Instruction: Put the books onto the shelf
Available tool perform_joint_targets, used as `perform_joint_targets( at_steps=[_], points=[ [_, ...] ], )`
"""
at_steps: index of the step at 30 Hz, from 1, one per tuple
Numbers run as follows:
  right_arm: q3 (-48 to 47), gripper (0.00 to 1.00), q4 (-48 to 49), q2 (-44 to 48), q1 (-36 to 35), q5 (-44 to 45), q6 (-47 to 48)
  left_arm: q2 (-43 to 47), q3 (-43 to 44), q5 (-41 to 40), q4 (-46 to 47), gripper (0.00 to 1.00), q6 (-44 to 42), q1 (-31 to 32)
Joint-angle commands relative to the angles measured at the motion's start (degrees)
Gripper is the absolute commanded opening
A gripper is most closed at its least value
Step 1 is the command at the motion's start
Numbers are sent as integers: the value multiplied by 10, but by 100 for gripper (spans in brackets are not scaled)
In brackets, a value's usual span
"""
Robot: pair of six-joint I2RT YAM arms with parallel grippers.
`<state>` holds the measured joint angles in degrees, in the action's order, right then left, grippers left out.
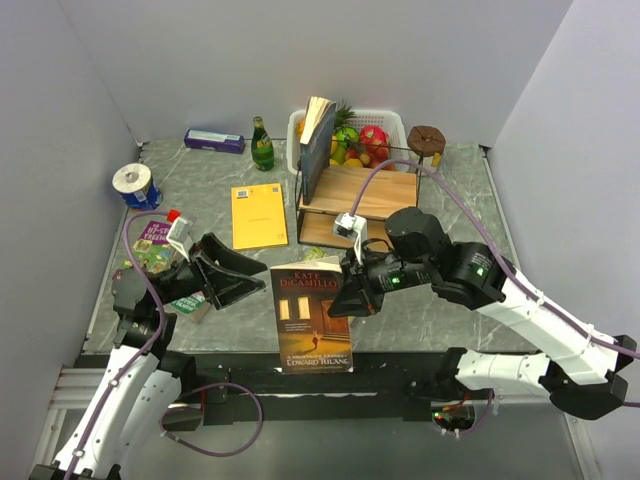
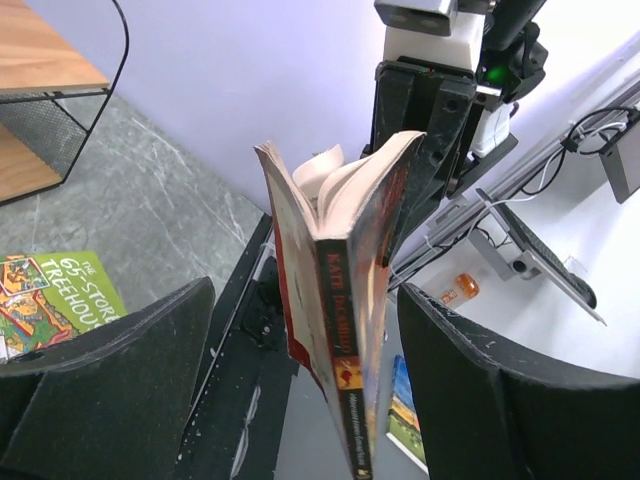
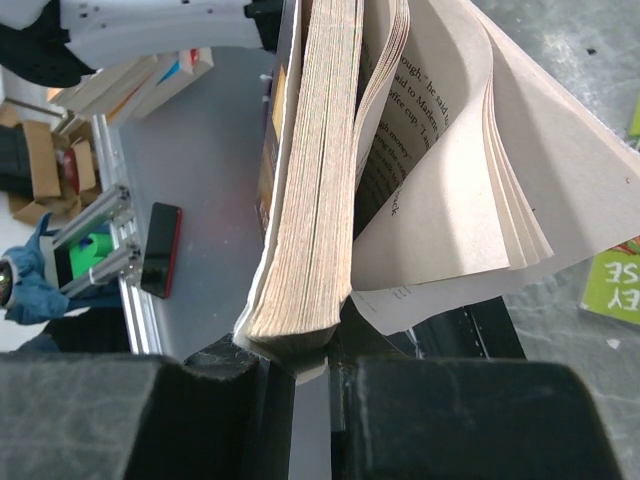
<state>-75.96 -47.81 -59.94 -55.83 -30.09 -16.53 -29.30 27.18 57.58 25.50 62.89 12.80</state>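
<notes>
My right gripper (image 1: 345,285) is shut on the dark brown book (image 1: 311,315) by its page edge and holds it above the table's near edge. In the right wrist view the book (image 3: 310,190) is pinched at the gripper (image 3: 310,365), with loose pages fanning to the right. My left gripper (image 1: 240,280) is open just left of the book. Its fingers (image 2: 110,390) straddle the spine (image 2: 340,320) without touching. A dark blue book (image 1: 318,145) leans upright on the shelf (image 1: 375,195). A green cartoon book (image 2: 50,295) lies flat near the left arm.
A yellow booklet (image 1: 259,215) lies flat left of the shelf. Behind the shelf stands a white fruit basket (image 1: 392,122), with a green bottle (image 1: 262,145), a dark box (image 1: 214,140) and a tape roll (image 1: 132,183) to its left. A brown wooden piece (image 1: 426,140) is at the back right.
</notes>
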Motion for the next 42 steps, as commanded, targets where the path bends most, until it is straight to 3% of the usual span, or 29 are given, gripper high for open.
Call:
perform_joint_targets(
  at_steps=[1, 8, 14, 20, 23, 24, 26, 29, 30, 31, 32, 33, 36, 37, 40, 42],
  points=[
    [-43, 0, 29, -7, 4, -46, 12, -6, 0, 24, 49, 80, 11, 2],
    [-63, 0, 22, -29, 4, -76, 19, -27, -5, 47, 112, 80, 40, 6],
    [-79, 0, 7, -49, 4, -89, 32, -38, 1, 55, 127, 72, 39, 29],
    [-89, 0, -11, -67, 4, -100, 47, -47, 11, 57, 114, 52, 15, 70],
    [-92, 0, -19, -73, 4, -97, 58, -51, 25, 58, 79, 34, -21, 93],
    [-92, 0, -24, -76, 5, -95, 61, -52, 30, 56, 65, 18, -31, 99],
    [-93, 0, -26, -77, 4, -86, 63, -51, 45, 49, 31, 1, -59, 110],
    [-97, 0, -28, -72, 4, -55, 57, -34, 66, 13, -37, 1, -101, 114],
    [-99, 2, -25, -64, 4, -6, 51, -28, 81, -25, -55, 1, -114, 113],
    [-103, 24, -21, -58, 5, 22, 46, -17, 88, -45, -77, 1, -140, 114],
    [-104, 38, -19, -51, 5, 61, 30, -13, 98, -61, -107, 1, -149, 114],
    [-111, 60, -18, -36, 5, 181, 17, -10, 118, -105, -121, 1, -157, 114],
    [-121, 98, -16, -7, 13, 354, -38, -15, 165, -176, -158, 1, -178, 114],
    [-122, 99, -11, 0, 17, 452, -48, -24, 177, -214, -160, 1, -187, 114],
    [-111, 99, 5, 27, 40, 613, -93, -53, 225, -274, -156, 1, -193, 114],
    [-84, 99, 47, 50, 72, 652, -108, -73, 262, -303, -148, 1, -196, 114]
  ],
)
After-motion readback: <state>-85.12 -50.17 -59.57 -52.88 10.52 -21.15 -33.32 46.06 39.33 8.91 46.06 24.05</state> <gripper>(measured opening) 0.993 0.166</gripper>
